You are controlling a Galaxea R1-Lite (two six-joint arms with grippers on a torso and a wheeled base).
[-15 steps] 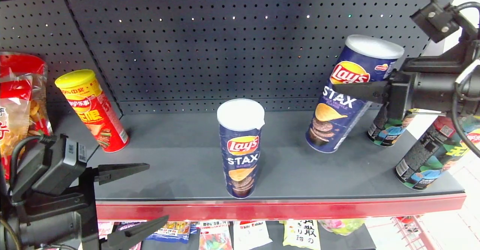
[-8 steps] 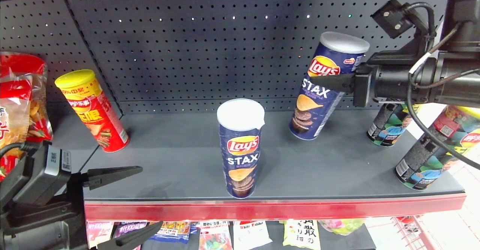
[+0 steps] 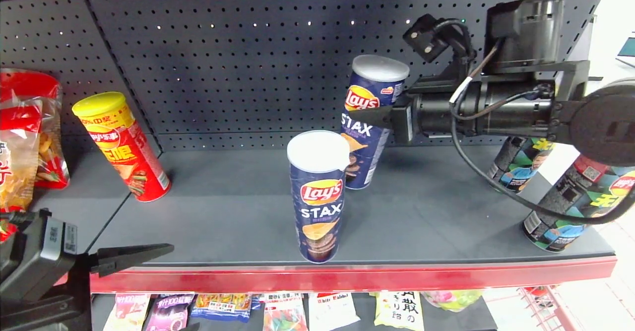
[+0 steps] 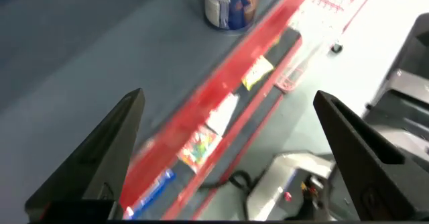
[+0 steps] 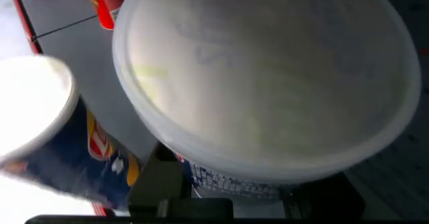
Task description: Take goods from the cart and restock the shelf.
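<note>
My right gripper is shut on a blue chip can with a white lid, gripping its upper half. The can tilts slightly, and its base hangs low over the grey shelf, just behind and to the right of a second blue can standing upright near the front edge. That second can's lid also shows in the right wrist view. My left gripper is open and empty, low at the left in front of the shelf's red edge, with its upper finger pointing right.
A red can with a yellow lid leans at the back left beside snack bags. Two black-and-green cans stand at the right. A pegboard wall closes the back. Packets fill the shelf below.
My right gripper has carried the blue can left and lower, from the shelf's right side to just behind the standing can. The left gripper has drawn back, down and to the left.
</note>
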